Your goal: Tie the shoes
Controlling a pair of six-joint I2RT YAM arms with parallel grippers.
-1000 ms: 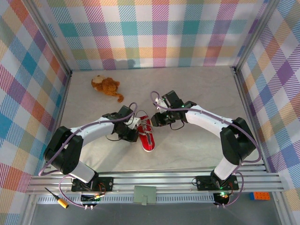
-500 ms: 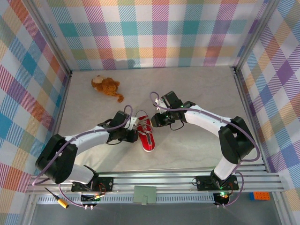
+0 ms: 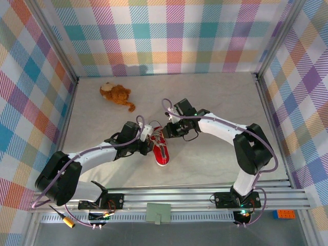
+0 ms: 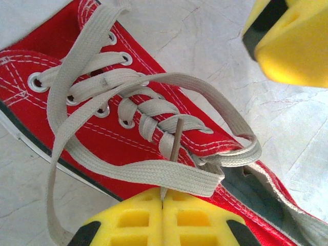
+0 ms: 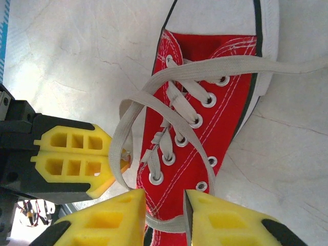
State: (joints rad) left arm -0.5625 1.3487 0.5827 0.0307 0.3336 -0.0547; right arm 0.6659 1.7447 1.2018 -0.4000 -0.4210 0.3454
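Red sneaker (image 3: 161, 152) lies mid-table (image 3: 220, 154), toe toward the back wall, with both wrists crowded around its laced front part. Left gripper (image 4: 163, 197) clamped tight on a lace tip (image 4: 175, 139), which vanishes into the seam between the yellow pads. Right gripper (image 5: 164, 196) has its jaws apart above the shoe's laced part; a white lace (image 5: 169, 223) crosses the gap, contact unclear. Heel out of frame in both wrist views. Laces slack, one long loop trailing onto the table. Brown plush toy (image 3: 117, 94) well apart, near the back wall
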